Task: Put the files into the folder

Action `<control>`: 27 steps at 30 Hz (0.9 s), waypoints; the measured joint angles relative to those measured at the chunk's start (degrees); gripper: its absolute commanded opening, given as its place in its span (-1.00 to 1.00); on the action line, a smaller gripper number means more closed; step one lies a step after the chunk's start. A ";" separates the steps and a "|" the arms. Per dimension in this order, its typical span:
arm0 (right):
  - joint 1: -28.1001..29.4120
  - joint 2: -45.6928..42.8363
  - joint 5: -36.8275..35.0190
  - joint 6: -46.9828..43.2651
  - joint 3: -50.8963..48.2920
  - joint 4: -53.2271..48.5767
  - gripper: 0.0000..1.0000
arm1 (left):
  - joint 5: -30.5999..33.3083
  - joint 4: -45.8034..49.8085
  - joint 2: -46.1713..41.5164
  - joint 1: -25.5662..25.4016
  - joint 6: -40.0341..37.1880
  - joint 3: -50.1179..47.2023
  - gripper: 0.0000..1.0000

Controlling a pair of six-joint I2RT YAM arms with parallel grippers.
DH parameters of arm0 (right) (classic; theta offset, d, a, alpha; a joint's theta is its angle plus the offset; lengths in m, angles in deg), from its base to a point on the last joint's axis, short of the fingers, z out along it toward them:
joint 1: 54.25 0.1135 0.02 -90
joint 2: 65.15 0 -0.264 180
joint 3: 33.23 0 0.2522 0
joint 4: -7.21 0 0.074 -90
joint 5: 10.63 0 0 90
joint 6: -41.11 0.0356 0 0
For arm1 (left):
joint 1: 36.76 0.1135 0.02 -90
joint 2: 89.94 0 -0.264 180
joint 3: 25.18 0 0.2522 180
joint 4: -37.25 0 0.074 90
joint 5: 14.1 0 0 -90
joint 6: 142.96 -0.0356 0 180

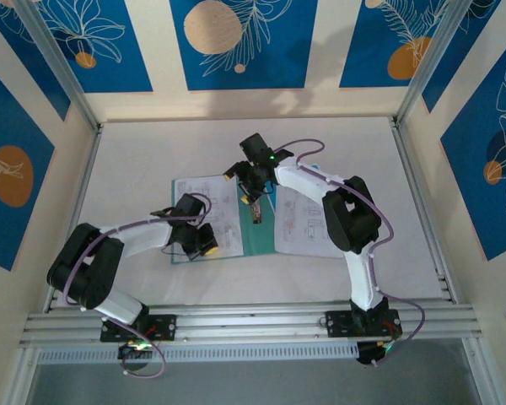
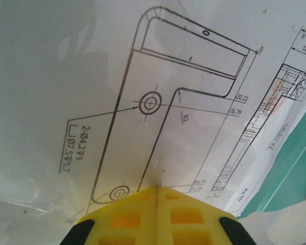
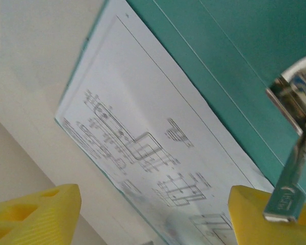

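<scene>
While folder (image 1: 257,240) lies open on white table (image 1: 135,160) between blue-patterned walls (image 1: 270,51), left tool (image 2: 157,191) clenched, right tool (image 3: 153,198) released.

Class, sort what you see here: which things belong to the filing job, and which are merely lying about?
Job: teal folder; its metal clip; printed sheet on the left; printed sheet on the right.
Lying about: purple cables; aluminium rails; blue patterned wall panels.
</scene>
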 measured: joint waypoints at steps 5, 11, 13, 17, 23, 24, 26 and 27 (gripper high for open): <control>-1.25 4.07 -0.20 -2.21 4.70 -0.52 0.49 | 0.02 0.13 0.04 0.00 -0.15 0.07 -1.00; -3.41 8.22 -0.17 -6.34 7.43 -1.03 0.49 | 0.00 0.15 0.04 0.00 -0.48 0.07 -1.00; -4.02 8.81 -0.11 -7.96 8.48 -1.33 0.49 | 0.00 0.17 0.04 0.00 -0.50 0.09 -1.00; -4.98 9.22 0.66 -11.17 11.67 -1.20 0.49 | 0.02 0.24 0.04 0.00 -0.52 0.11 -1.00; -5.92 3.93 -0.04 -14.58 6.47 -0.44 0.48 | 0.31 1.18 0.04 0.07 -1.03 0.50 -1.00; -6.14 1.27 -0.37 -14.88 3.32 -0.24 0.46 | 0.52 1.70 0.04 0.09 -1.38 0.68 -1.00; -6.58 -4.87 -1.01 -15.32 -3.78 -0.22 0.42 | 0.98 2.86 0.04 0.22 -2.01 1.16 -1.00; -6.99 -8.24 -1.38 -15.54 -7.43 -0.50 0.40 | 1.29 3.61 0.04 0.37 -2.25 1.42 -0.98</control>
